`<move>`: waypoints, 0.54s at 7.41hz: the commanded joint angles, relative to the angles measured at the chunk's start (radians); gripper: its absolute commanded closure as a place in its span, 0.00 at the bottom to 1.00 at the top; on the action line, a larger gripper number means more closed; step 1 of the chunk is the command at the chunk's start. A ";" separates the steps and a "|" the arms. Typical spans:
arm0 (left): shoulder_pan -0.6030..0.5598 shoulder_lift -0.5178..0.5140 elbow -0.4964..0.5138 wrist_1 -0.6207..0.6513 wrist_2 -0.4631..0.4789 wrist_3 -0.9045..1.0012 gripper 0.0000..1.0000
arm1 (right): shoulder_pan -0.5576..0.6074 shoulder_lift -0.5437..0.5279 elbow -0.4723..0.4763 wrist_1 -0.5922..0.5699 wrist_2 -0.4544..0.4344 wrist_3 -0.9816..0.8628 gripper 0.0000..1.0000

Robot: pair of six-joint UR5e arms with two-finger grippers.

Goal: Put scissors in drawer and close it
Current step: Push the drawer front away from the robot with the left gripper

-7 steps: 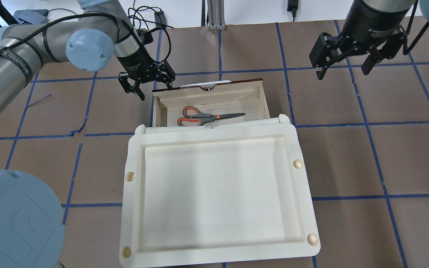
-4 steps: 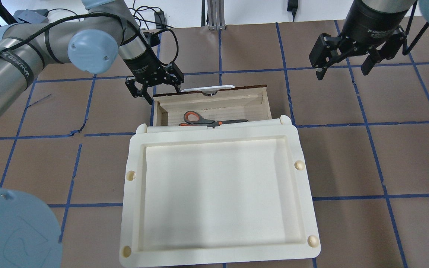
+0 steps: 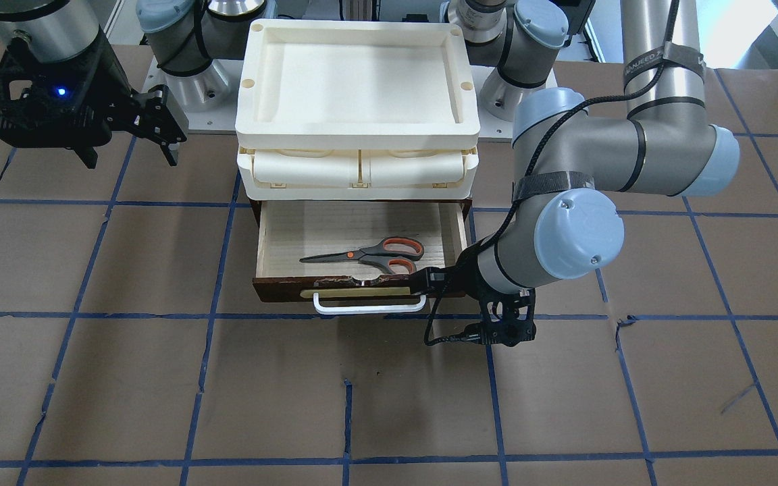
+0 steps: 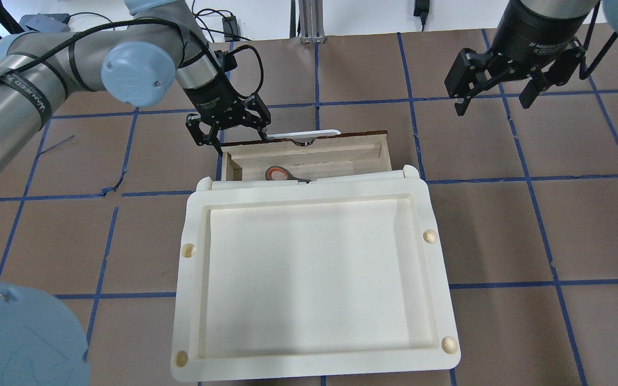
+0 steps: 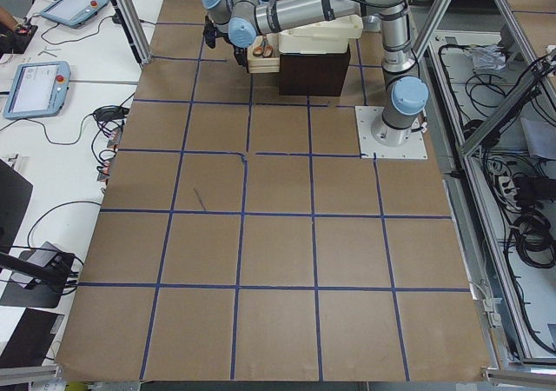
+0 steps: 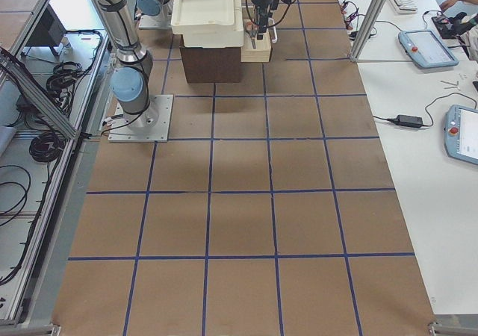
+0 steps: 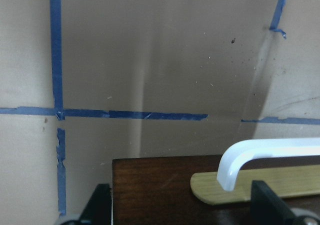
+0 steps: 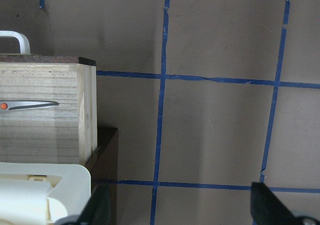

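Observation:
The drawer [image 4: 309, 152] sticks partly out from under the cream tray unit. Its dark front [image 3: 288, 290] carries the white handle [image 3: 369, 308]. The scissors [image 3: 369, 255] lie flat inside; in the overhead view only one orange-lined loop [image 4: 277, 173] shows. My left gripper [image 4: 239, 140] is open and empty, its fingers spread against the outside of the drawer front [image 7: 150, 185] at the end beside the handle [image 7: 250, 155]. My right gripper [image 4: 492, 104] is open and empty, held above the table well off the drawer's other end. Its wrist view shows the scissors' blade tip [image 8: 30, 105].
The cream tray unit [image 4: 314, 370] sits on top of the drawer's dark case and hides the rear of the drawer. The table is brown with blue tape lines. Cables lie at the far edge behind the left arm.
The drawer has slid further in under the tray unit with my left gripper moving along against its front. Less of the scissors shows from above. The right arm has not moved.

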 commanded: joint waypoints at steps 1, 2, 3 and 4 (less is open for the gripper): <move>-0.029 0.017 -0.007 -0.040 -0.009 -0.003 0.00 | -0.001 0.000 0.000 0.000 0.000 -0.007 0.00; -0.039 0.023 -0.024 -0.040 -0.009 -0.005 0.00 | -0.002 0.000 0.002 0.000 -0.001 -0.009 0.00; -0.037 0.035 -0.043 -0.040 -0.009 -0.003 0.00 | -0.002 0.000 0.002 0.000 0.000 -0.009 0.00; -0.037 0.049 -0.056 -0.043 -0.009 -0.003 0.00 | -0.002 0.000 0.002 0.000 0.000 -0.009 0.00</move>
